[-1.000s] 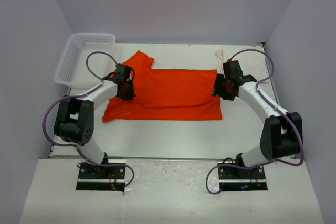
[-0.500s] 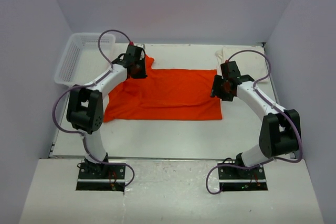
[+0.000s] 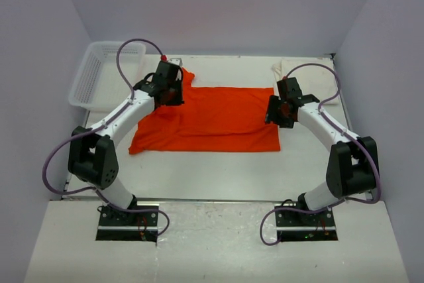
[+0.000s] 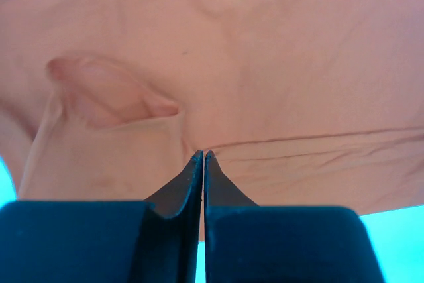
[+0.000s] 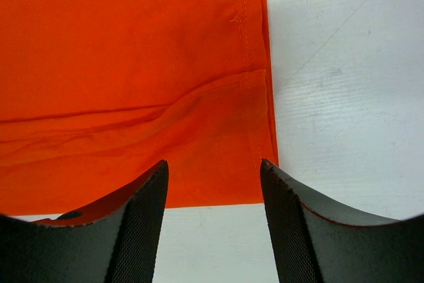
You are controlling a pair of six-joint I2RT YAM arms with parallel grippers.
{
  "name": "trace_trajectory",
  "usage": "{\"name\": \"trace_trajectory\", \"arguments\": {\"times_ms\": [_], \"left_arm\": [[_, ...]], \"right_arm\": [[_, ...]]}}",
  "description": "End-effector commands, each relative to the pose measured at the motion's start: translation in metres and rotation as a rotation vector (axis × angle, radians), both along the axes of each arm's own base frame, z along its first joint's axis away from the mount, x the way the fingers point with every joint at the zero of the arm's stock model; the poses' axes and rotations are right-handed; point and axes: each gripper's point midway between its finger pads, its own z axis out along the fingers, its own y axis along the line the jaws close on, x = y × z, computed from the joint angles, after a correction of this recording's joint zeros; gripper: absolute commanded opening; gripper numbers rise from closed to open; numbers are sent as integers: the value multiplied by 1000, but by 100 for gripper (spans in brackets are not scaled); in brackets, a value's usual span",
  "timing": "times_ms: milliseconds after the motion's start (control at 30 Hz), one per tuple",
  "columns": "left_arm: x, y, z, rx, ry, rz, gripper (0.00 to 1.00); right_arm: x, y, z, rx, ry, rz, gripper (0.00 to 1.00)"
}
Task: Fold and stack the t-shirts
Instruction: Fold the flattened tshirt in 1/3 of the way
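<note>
The orange-red t-shirt (image 3: 218, 118) lies spread flat across the middle of the table. My left gripper (image 3: 168, 89) is raised over its upper left part, by the sleeve. In the left wrist view the jaws (image 4: 202, 155) are shut, and the cloth (image 4: 265, 64) puckers into creases below their tips. My right gripper (image 3: 277, 111) hangs open over the shirt's right edge; its wrist view shows the hemmed corner (image 5: 252, 130) between the spread fingers (image 5: 214, 164), with nothing gripped. The cream-white t-shirt (image 3: 289, 67) lies at the far right corner, partly behind the right arm.
A white lattice basket (image 3: 99, 71) stands at the far left corner of the table, close to the left arm's cable. Bare white table (image 3: 212, 170) runs in front of the shirt, and more table (image 5: 344, 64) shows right of its hem. Walls enclose three sides.
My left arm swung from the shirt's left middle up to the sleeve area, opened briefly, then shut again and drew back slightly. The right gripper stayed open at the right edge.
</note>
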Motion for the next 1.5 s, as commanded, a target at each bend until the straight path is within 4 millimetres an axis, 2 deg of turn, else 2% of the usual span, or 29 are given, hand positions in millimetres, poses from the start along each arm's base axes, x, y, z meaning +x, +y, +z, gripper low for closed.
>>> {"name": "trace_trajectory", "arguments": {"times_ms": [0, 67, 300, 433, 533, 567, 700, 767, 800, 967, 1033, 1067, 1100, 1133, 1333, 1400, 1433, 1467], "left_arm": [[-20, 37, -8, 90, 109, 176, 0], [-25, 37, -21, 86, 151, 179, 0], [-18, 35, -68, 84, 267, 180, 0], [-8, 34, -80, 101, 279, 174, 0], [0, 28, -88, 96, 287, 150, 0], [3, 26, -96, 97, 296, 136, 0], [3, 9, -118, 51, 351, 67, 0], [3, 7, -124, 50, 360, 54, 0], [1, -1, -124, 29, 365, 26, 0], [-6, -4, -120, 26, 348, -12, 0], [-7, 5, -117, 62, 344, 11, 0], [-8, 14, -110, 95, 331, 50, 0], [-4, 31, -104, 163, 298, 115, 0], [-1, 43, -90, 203, 251, 166, 0], [11, 64, -48, 239, 144, 248, 0], [15, 71, -47, 264, 154, 255, 0], [23, 71, -41, 256, 142, 260, 0], [27, 77, -47, 264, 159, 261, 0]], "right_arm": [[9, -1, 10, -17, -40, 3, 59], [9, 0, 12, -12, -46, 3, 59], [4, -3, 16, -19, -63, -4, 59], [5, -3, 17, -17, -68, -4, 59], [5, -4, 18, -21, -70, -6, 59], [6, -4, 18, -21, -71, -6, 59], [7, -4, 18, -23, -70, -5, 60], [7, -4, 17, -26, -68, -5, 60], [7, -4, 16, -26, -66, -5, 60], [10, -2, 12, -25, -50, 2, 60], [10, -2, 9, -24, -40, 4, 60], [10, -2, 10, -24, -42, 4, 60], [10, -2, 12, -25, -45, 3, 59], [9, -2, 12, -26, -45, 2, 60], [10, -1, 14, -20, -52, 4, 60], [9, 0, 14, -17, -50, 6, 60], [9, -1, 14, -19, -49, 5, 60], [8, -1, 14, -20, -49, 4, 60]]}}
